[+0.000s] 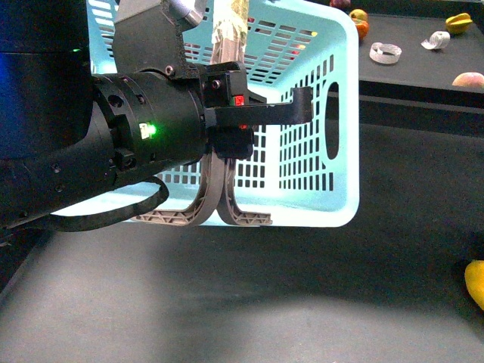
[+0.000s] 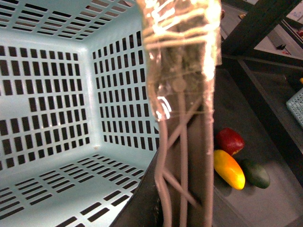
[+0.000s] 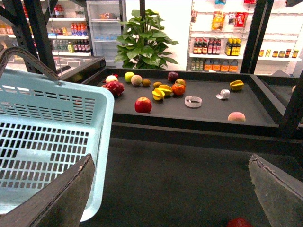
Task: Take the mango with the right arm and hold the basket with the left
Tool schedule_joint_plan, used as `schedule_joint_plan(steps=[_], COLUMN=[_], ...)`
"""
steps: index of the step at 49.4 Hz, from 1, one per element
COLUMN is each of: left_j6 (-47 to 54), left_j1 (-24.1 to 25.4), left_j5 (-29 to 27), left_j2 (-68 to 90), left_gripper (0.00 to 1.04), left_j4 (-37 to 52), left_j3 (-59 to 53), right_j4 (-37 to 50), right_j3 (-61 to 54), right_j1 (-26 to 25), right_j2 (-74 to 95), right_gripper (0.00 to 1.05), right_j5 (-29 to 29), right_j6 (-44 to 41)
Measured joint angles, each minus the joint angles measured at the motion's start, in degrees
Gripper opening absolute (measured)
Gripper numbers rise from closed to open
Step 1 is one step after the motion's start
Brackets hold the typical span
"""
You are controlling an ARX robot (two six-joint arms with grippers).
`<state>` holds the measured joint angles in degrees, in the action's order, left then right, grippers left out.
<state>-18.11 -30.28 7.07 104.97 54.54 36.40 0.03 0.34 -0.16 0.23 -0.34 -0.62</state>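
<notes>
The pale turquoise basket hangs tilted in front of me, and its empty inside fills the left wrist view. My left gripper, on the bulky black arm, is shut on the basket's rim with its two grey-brown fingers, one of them taped. The yellow mango lies on the dark lower surface between a red fruit and a green fruit. Its edge shows at the right of the front view. My right gripper is open and empty above the dark surface, beside the basket. The mango is out of the right wrist view.
A raised dark table behind holds a red apple, yellow star fruits, an orange, white tape rings and a peach. Black frame posts stand at the sides. A red fruit lies below the right gripper.
</notes>
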Motion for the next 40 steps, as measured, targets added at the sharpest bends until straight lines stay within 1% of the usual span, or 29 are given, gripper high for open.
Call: schedule_joint_plan(steps=[7, 11, 20, 29, 36, 37, 40], left_j6=[0.37, 0.33, 0.28, 0.33, 0.35, 0.35, 0.37], left_j1=[-0.44, -1.62, -3.98, -3.72, -3.52, -3.52, -3.52], left_j5=[2.71, 4.46, 2.95, 0.96, 0.52, 0.52, 0.57], left_j2=[0.02, 0.02, -0.17, -0.33, -0.33, -0.33, -0.33], left_gripper=[0.06, 0.06, 0.06, 0.06, 0.06, 0.06, 0.06], left_j4=[1.38, 1.40, 1.42, 1.42, 1.42, 1.42, 1.42], left_j3=[-0.42, -0.68, -0.79, -0.85, -0.94, -0.94, -0.94], right_j4=[0.00, 0.00, 0.00, 0.00, 0.00, 0.07, 2.25], right_j3=[0.00, 0.00, 0.00, 0.00, 0.00, 0.00, 0.00], right_j1=[0.00, 0.00, 0.00, 0.00, 0.00, -0.09, -2.10], right_j2=[0.00, 0.00, 0.00, 0.00, 0.00, 0.04, 1.73], right_gripper=[0.97, 0.97, 0.97, 0.97, 0.97, 0.97, 0.97], right_j5=[0.00, 0.00, 0.00, 0.00, 0.00, -0.48, -5.51], right_j6=[0.00, 0.00, 0.00, 0.00, 0.00, 0.04, 0.04])
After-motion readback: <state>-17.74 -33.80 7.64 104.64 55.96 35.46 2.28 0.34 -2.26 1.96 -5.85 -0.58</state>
